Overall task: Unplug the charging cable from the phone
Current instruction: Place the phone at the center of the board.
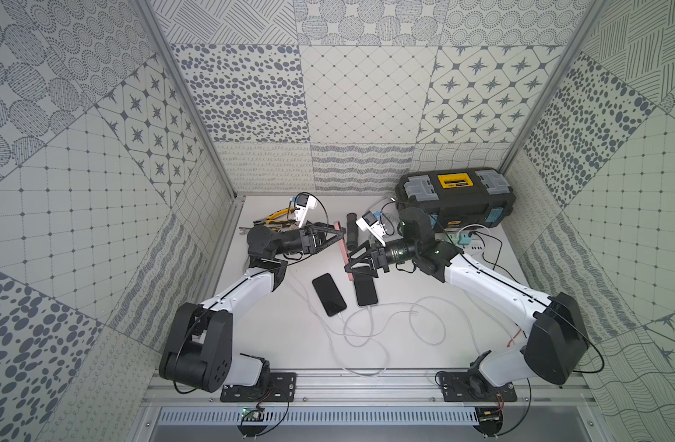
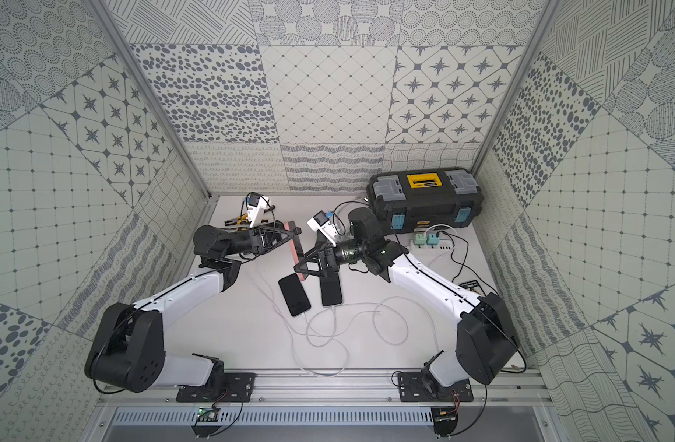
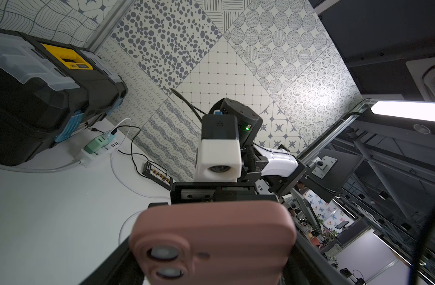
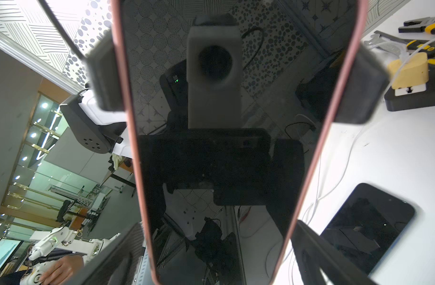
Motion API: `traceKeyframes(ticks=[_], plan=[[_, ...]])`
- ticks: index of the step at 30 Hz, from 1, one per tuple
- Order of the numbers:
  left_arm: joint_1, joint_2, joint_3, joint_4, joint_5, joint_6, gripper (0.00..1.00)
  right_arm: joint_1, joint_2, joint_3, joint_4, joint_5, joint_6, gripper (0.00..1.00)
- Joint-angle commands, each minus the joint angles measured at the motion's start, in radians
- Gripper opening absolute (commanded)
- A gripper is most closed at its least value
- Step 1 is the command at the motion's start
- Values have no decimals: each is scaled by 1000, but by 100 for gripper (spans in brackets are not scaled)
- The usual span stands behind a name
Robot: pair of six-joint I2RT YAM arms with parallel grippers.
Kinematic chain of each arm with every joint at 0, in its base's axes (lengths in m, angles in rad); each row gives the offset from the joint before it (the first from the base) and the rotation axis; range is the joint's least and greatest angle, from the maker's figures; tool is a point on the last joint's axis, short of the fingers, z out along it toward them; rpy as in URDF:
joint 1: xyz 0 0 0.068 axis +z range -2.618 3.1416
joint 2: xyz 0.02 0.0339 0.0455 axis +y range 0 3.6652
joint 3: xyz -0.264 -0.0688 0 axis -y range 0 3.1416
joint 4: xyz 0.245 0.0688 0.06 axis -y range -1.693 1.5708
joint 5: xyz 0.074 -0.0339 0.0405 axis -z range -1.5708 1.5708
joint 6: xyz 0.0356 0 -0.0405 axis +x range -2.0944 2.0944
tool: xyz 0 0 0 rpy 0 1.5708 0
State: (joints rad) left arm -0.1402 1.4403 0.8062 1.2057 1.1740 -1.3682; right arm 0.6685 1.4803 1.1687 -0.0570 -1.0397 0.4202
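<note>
Left tool (image 1: 342,232) clamps the rounded, pink-cased glossy phone (image 3: 211,241); right tool (image 1: 351,269) also grips it by its edges

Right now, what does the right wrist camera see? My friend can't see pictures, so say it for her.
A pink-cased phone with a dark glass screen fills the view, facing the camera, its far end clamped at both long edges by the left arm's black fingers. A second, black slab phone lies flat on the white table nearby.
</note>
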Motion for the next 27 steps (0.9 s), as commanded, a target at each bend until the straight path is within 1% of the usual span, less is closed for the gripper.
traceKeyframes(ticks=[1, 7, 11, 13, 16, 17, 19, 20, 21, 22, 23, 27], plan=[[-5, 3, 5, 89, -19, -12, 0, 9, 17, 29, 45, -12, 15, 96], [-6, 1, 4, 89, -19, -11, 0, 11, 25, 29, 57, -14, 24, 82], [-6, 2, 4, 90, -19, -10, 6, 12, 17, 18, 77, -11, 31, 71], [-4, 2, 5, 89, -19, -9, 11, 11, 14, 14, 84, -13, 34, 65], [-5, 2, 2, 89, -22, -8, 26, 11, 8, 8, 93, -14, 32, 57], [-5, 2, 1, 90, -22, -7, 35, 11, 7, 7, 97, -15, 33, 55], [-5, 1, -1, 92, -22, -7, 49, 11, 5, 7, 103, -21, 35, 52], [-5, 2, -2, 93, -22, -6, 60, 11, 5, 5, 107, -23, 37, 52], [-6, 2, -1, 92, -22, -7, 74, 11, 3, 6, 110, -24, 37, 51], [-6, 1, -2, 93, -23, -7, 94, 11, 2, 4, 112, -25, 37, 51], [-5, 2, -2, 91, -23, -7, 98, 11, 0, 2, 112, -24, 36, 50], [-5, 2, -7, 87, -28, 2, 98, 10, -13, -9, 112, -15, 31, 49]])
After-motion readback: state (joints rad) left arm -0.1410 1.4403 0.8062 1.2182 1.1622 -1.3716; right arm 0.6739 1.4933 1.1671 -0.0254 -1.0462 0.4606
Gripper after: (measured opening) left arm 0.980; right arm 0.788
